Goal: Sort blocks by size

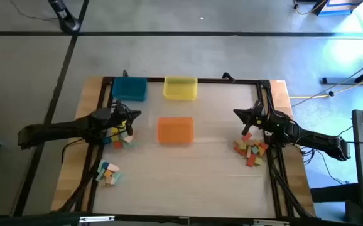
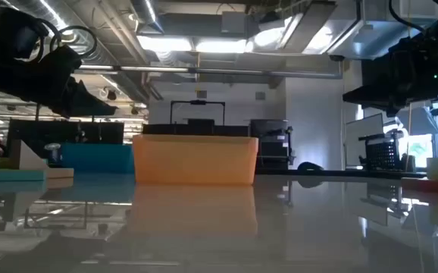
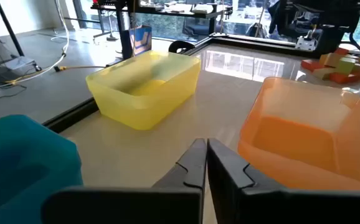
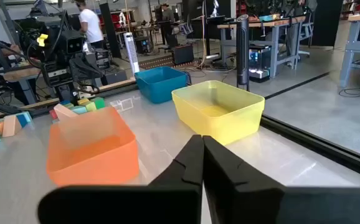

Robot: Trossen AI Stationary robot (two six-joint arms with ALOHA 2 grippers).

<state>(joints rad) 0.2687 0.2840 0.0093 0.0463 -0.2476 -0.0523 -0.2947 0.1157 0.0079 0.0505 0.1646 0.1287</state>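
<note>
The blocks lie on the table in three heaps. One heap (image 1: 120, 135) is below my left gripper, a second heap (image 1: 108, 172) is near the front left, and a third heap (image 1: 252, 150) is below my right arm. My left gripper (image 1: 134, 115) hovers shut between the blue tray and the left heap, with nothing in it (image 3: 206, 158). My right gripper (image 1: 238, 113) hovers shut just beyond the right heap, also with nothing between its fingers (image 4: 202, 155). In the right wrist view, the left heap's blocks (image 4: 74, 109) show behind the orange tray.
A blue tray (image 1: 130, 88) and a yellow tray (image 1: 180, 88) stand side by side at the table's far edge. An orange tray (image 1: 175, 130) stands in the middle between the two arms. A dark frame (image 1: 266, 125) borders the white table top. People show in the room beyond the table.
</note>
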